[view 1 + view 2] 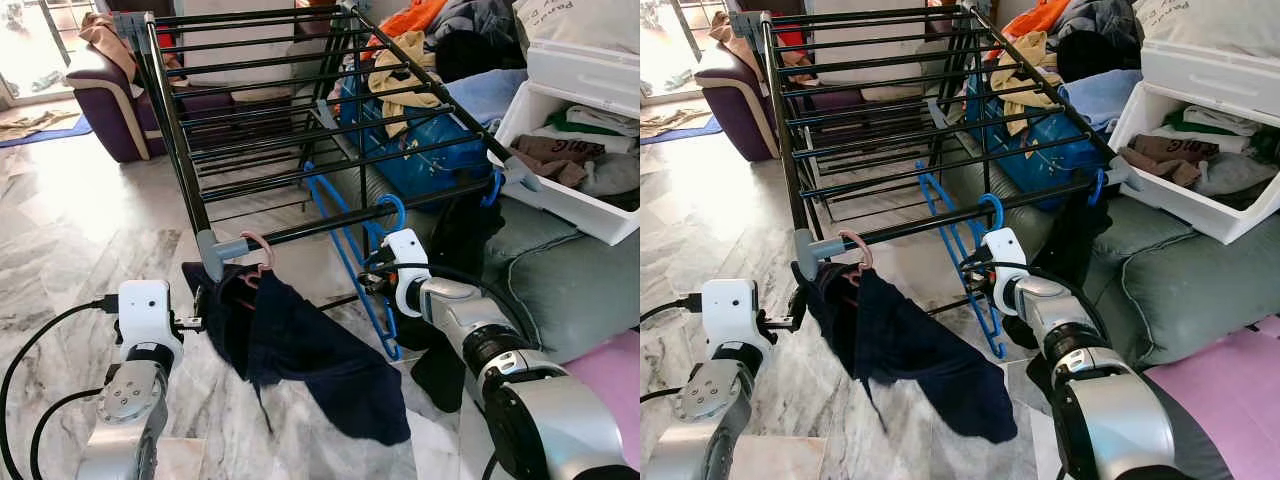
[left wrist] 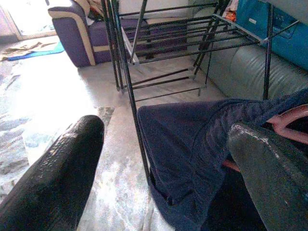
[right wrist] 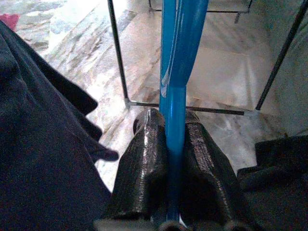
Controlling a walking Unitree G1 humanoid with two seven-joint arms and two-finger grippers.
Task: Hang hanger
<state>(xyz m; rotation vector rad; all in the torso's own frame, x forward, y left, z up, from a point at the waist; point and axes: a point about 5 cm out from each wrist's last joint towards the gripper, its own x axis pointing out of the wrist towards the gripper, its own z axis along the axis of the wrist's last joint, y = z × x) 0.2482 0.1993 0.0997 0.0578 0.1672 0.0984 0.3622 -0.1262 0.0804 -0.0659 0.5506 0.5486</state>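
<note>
Right pincer point(image 3: 174, 168) clamped tight on the blue hanger point(image 1: 352, 262), fingers point(image 3: 144, 163) pressed to either side of its bar; hanger's hook sat over the front rail of the black drying rack point(image 1: 300, 130); left pincer point(image 2: 168, 168) spread wide, just beside a dark navy garment point(image 1: 300, 350) hanging on a pink hanger point(image 1: 259, 252) at the rail's corner; marble floor point(image 1: 70, 240) below; white bin point(image 1: 570, 150) of clothes on the grey sofa point(image 1: 570, 280).

You are looking at a shiny marble floor point(image 1: 70, 240) with grey streaks, and bright daylight comes in from a glass door point(image 1: 35, 45) at the far left. A purple armchair point(image 1: 110, 100) stands near that door. On your right sits a green sofa point(image 1: 570, 290) with a white box point(image 1: 575, 130) of clothes on it.
</note>
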